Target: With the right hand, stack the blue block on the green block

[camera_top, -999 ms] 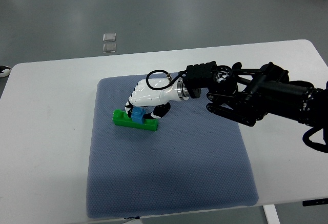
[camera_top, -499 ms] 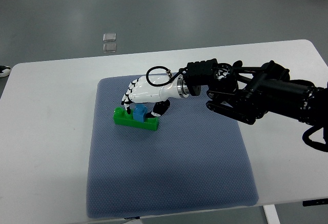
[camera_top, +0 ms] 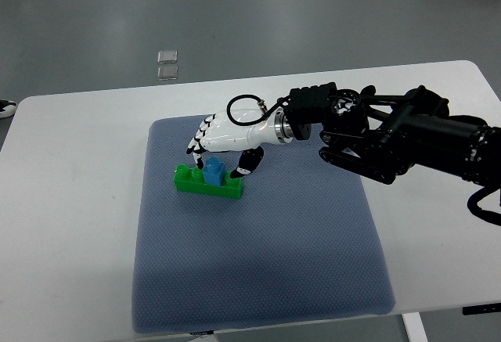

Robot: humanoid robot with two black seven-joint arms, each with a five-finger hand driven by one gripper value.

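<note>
Top view, only cam you've got. Right hand (camera_top: 219, 148) comes in from the right edge and hangs just above and behind the blue block (camera_top: 213, 173), fingers (camera_top: 197, 145) loosely curled, spread enough that the block sits between them. Thumb-side finger near the block's right, but I can't tell if it's touching; looks like it has hold of nothing.

Blue block sits on top of the green block (camera_top: 207, 185), roughly mid-length, upright, on the far-left part of the grey mat (camera_top: 258, 271). Green lies flat on the mat, long axis running left to right w/ a slight tilt.

So the stack reads as made, and the step in hand is prob. the release and pull-away. Do it well: lift straight up first, no sideways drag, or a fingertip clips the blue one and knocks it off its studs. Can't tell if it's fully pressed home, so go slow.

Left hand: not in shot.

Containers: none here. Bench (camera_top: 70, 201) carries only the mat and the blocks.
</note>
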